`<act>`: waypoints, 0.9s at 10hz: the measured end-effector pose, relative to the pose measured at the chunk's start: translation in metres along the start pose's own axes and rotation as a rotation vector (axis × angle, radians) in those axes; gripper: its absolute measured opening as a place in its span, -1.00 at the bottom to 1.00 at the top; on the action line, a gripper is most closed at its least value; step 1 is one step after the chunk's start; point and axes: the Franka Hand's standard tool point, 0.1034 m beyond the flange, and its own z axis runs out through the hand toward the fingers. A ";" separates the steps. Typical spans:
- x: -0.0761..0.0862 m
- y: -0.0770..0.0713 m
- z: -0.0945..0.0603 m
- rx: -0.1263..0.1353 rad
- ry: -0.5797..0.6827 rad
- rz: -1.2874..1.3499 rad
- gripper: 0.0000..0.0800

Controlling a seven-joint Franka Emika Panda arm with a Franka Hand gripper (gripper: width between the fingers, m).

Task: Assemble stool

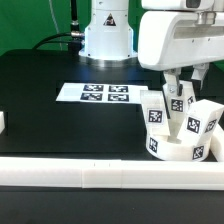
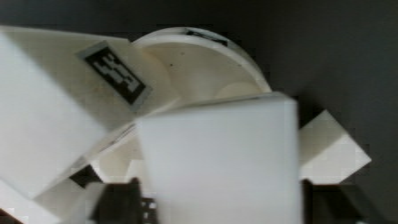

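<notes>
The round white seat disc (image 1: 178,150) lies at the exterior view's right, next to the front rail. Two leg blocks stand up from it, one at its left (image 1: 155,112) and one at its right (image 1: 206,120). My gripper (image 1: 181,97) is right above the disc and is closing on a third leg block (image 1: 184,116), upright between the other two. In the wrist view this leg block (image 2: 222,150) fills the space between my dark fingers (image 2: 121,203), with the seat disc (image 2: 199,58) beyond it and a tagged leg (image 2: 71,95) beside it. Its lower end is hidden.
The marker board (image 1: 105,94) lies flat mid-table, to the exterior view's left of the disc. A long white rail (image 1: 90,176) runs along the front edge. A short white block (image 1: 3,121) sits at the left edge. The arm's base (image 1: 107,35) stands at the back.
</notes>
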 end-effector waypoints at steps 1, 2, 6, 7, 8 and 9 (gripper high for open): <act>0.000 0.000 0.000 0.000 0.001 0.071 -0.05; 0.000 0.000 0.000 0.000 0.001 0.145 -0.16; 0.000 0.001 0.000 -0.001 0.005 0.541 -0.16; 0.002 -0.003 0.001 -0.001 0.008 0.694 -0.16; 0.005 -0.008 0.001 0.003 0.006 0.864 -0.16; 0.006 -0.011 0.000 0.006 0.003 1.012 -0.16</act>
